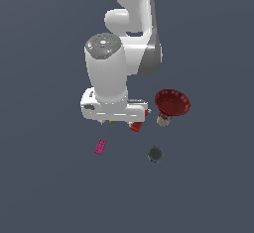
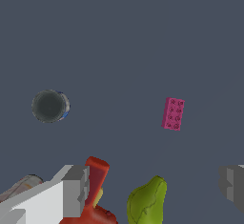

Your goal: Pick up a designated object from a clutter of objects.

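small flat magenta-pink rectangular toy brick with studs on top [image 2: 173, 114], lying flat and alone on the dark grey-blue floor [image 2: 124, 37], well apart from everything else; in the exterior view [image 1: 100, 146] set toward that view's left, below the wrist. probably light, rigid moulded plastic: no give under pressure, smooth and likely a little slippery on the side walls, not fragile. best taken across the two long side walls at mid-length, fingers straddling the short width, since the low profile leaves little height to bite on and calls for a descent almost to the floor. wide-open white-and-grey parallel gripper [image 2: 157, 189], one grey finger [image 2: 76, 187] and the other finger [image 2: 232, 182] far apart, nothing between them held, nothing touched. not over the brick yet: hanging instead above the nearer clutter, with the yellow-green pear-shaped lump [image 2: 147, 201] showing in the gap and the orange-red toy drill [image 2: 95, 189] just beside one finger. further off, an upright can with a dark round top and a white-and-blue side standing by itself, seen also in the exterior view [image 1: 155, 153]; toward the exterior view's right, a dark red bowl [image 1: 172, 102] tilted, touching or resting against a small can [image 1: 162, 120], exact contact hard to tell.
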